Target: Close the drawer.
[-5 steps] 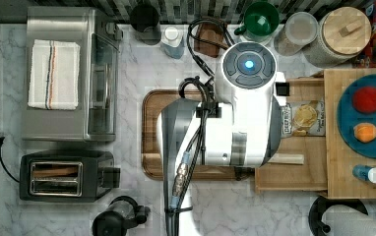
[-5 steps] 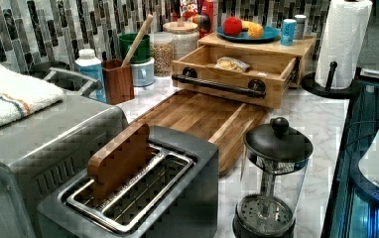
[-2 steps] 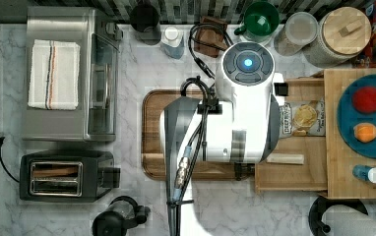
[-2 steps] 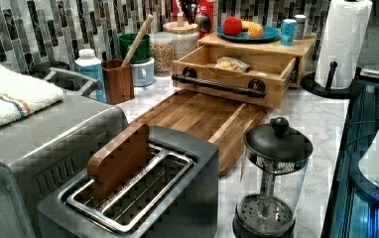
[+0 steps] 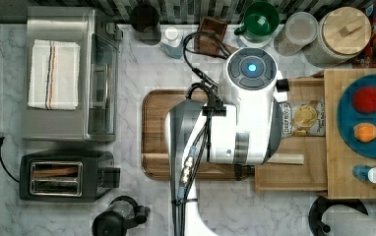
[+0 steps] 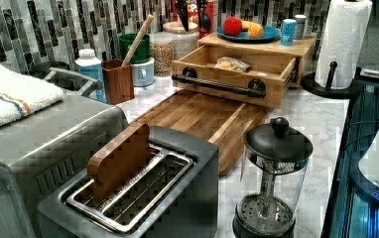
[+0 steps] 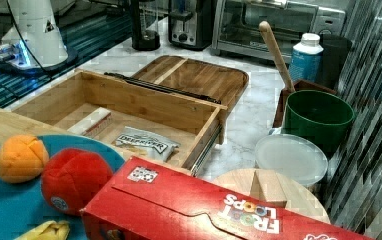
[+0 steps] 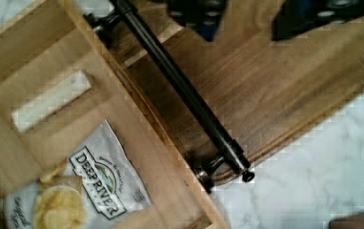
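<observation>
We see the gripper (image 8: 247, 24) with fingers spread, nothing between them, poised over the cutting board (image 8: 275, 95). The drawer (image 8: 23, 52) stands pulled out. Its black bar handle (image 8: 185, 90) lies between gripper and drawer, long axis crosswise to the closing direction. We judge a push against the handle would shut it.

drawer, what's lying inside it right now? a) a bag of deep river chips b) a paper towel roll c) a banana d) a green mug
A: the open drawer holds a Deep River chip bag, which the right view also shows lying on the drawer floor.
</observation>
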You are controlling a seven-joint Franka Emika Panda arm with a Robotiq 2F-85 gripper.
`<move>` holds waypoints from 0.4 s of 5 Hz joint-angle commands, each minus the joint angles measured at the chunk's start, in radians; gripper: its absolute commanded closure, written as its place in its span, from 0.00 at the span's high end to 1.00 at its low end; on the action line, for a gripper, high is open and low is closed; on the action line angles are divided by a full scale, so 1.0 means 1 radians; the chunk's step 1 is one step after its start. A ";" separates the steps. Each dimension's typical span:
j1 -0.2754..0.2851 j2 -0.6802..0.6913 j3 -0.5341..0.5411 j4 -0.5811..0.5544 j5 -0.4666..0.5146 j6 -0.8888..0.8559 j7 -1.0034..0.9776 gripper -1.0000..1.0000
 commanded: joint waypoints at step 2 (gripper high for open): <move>0.056 -0.108 0.069 -0.113 -0.087 0.048 -0.406 0.67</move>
